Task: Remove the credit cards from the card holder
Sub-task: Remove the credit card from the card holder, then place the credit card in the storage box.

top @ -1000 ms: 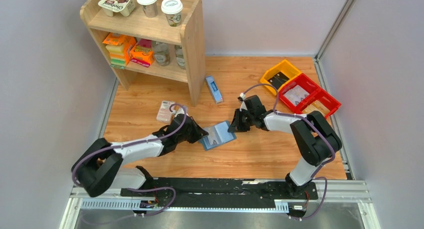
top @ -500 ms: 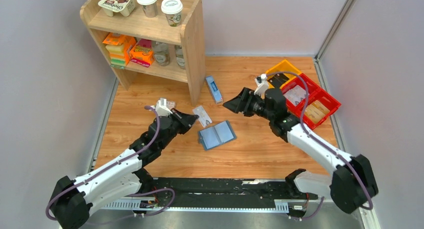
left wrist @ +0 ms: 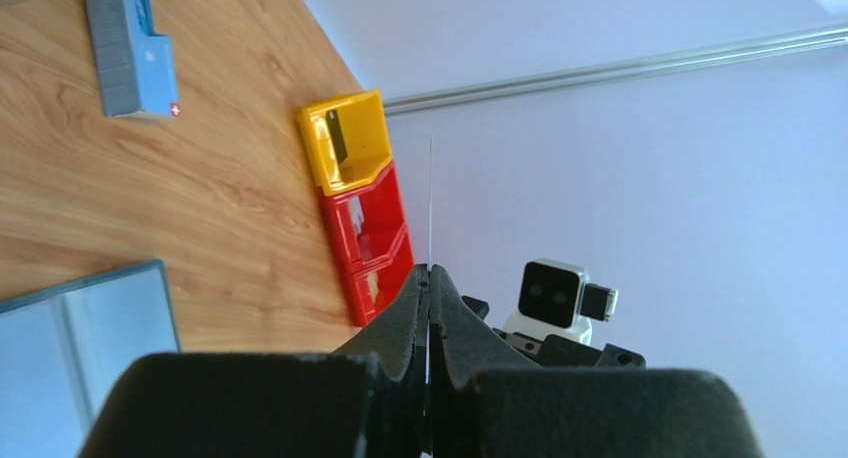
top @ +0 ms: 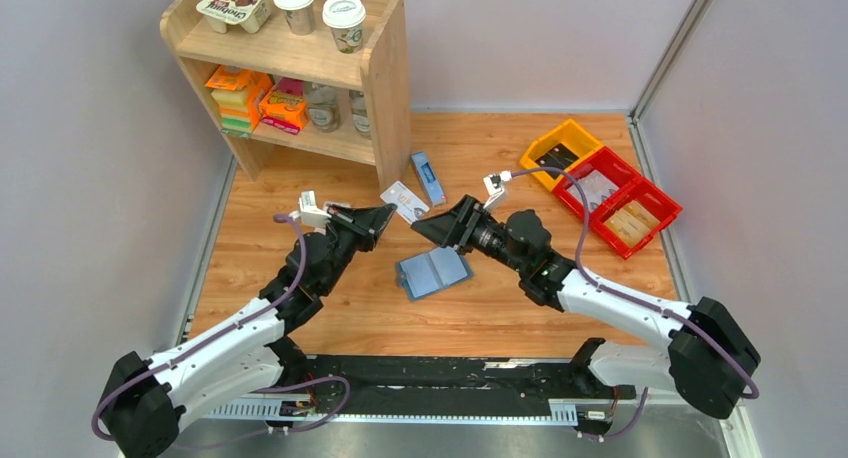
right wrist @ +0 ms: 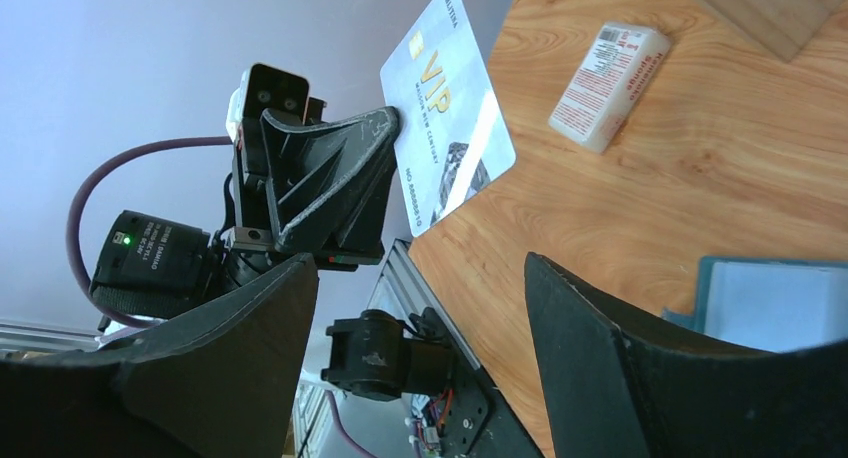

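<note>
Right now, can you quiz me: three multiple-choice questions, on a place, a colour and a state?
1. The card holder lies: A on the shelf; B open on the table between the arms; C under the shelf.
2. The bin nearest the back wall is: A yellow; B green; C black.
3. The left end effector is: A open, empty; B shut on a white card; C shut on the card holder.
Answers: B, the top view shows it; A, its walls are yellow; B, it pinches the card.

On wooden table (top: 500, 313): open card holder (top: 434, 272), narrow blue box (top: 428, 178), shelf unit (top: 387, 98), yellow bin (top: 560, 148) beside red bins (top: 622, 200), seemingly touching.
</note>
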Available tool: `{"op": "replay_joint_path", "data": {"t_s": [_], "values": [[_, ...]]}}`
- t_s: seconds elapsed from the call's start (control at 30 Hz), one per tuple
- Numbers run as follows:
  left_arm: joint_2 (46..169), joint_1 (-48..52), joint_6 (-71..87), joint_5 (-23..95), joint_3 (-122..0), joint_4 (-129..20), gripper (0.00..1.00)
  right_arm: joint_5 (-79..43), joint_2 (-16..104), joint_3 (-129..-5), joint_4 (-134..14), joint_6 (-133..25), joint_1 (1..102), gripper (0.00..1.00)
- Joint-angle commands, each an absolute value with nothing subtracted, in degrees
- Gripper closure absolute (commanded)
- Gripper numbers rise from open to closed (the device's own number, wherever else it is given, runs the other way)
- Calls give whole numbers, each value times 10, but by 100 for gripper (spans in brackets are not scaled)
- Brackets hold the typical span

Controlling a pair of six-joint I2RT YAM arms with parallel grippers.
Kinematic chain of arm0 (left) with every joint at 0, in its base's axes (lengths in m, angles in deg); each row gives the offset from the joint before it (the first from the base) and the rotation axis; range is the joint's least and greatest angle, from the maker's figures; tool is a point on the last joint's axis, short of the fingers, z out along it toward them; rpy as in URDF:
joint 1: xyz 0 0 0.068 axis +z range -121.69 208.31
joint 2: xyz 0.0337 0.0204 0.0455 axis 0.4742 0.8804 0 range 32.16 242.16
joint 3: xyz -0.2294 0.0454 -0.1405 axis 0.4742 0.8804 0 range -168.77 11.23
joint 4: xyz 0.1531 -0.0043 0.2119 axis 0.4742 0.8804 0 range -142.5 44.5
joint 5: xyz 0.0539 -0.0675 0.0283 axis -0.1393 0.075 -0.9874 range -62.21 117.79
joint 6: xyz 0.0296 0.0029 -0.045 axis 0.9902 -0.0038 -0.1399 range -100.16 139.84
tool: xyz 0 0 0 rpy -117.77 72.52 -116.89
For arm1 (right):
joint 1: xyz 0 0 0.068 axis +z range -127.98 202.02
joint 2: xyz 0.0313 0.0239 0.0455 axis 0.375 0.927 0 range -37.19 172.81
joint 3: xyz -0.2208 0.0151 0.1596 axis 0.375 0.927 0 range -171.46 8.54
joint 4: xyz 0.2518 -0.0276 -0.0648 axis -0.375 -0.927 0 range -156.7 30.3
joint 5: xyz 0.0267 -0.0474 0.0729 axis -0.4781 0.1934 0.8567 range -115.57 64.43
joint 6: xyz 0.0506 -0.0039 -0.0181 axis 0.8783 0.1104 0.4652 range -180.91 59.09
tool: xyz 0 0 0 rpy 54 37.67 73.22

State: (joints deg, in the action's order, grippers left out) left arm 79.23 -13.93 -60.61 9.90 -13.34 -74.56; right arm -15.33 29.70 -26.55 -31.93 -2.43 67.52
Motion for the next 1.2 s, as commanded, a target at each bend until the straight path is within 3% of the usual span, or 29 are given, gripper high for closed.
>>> {"op": "replay_joint_path", "data": {"t_s": [0.0, 0.13, 0.4, 0.43, 0.5, 0.57, 0.7, 0.8, 1.03, 1.17], "values": [[799, -141, -637, 112, -142, -803, 100, -214, 320, -318, -265, -12, 694, 23], [810, -141, -638, 129, -146, -825, 100, -217, 339, -335, -242, -10, 695, 35], [819, -141, -642, 136, -139, -856, 100, -232, 338, -357, -276, -41, 690, 97], [817, -141, -640, 135, -138, -855, 100, -233, 336, -356, -284, -47, 686, 100], [812, -141, -630, 129, -133, -853, 100, -228, 325, -353, -301, -52, 676, 100], [799, -141, -630, 120, -125, -841, 91, -224, 313, -350, -320, -66, 662, 100], [750, -136, -597, 86, -116, -762, 56, -214, 282, -359, -423, -115, 619, 100], [690, -125, -536, 63, -154, -623, 32, -190, 269, -380, -553, -148, 553, 100], [622, -101, -264, -30, -296, -287, 7, -165, 263, -423, -765, -240, 364, 100], [594, -64, -205, -30, -321, -195, 2, -193, 312, -484, -849, -293, 266, 100]]}}
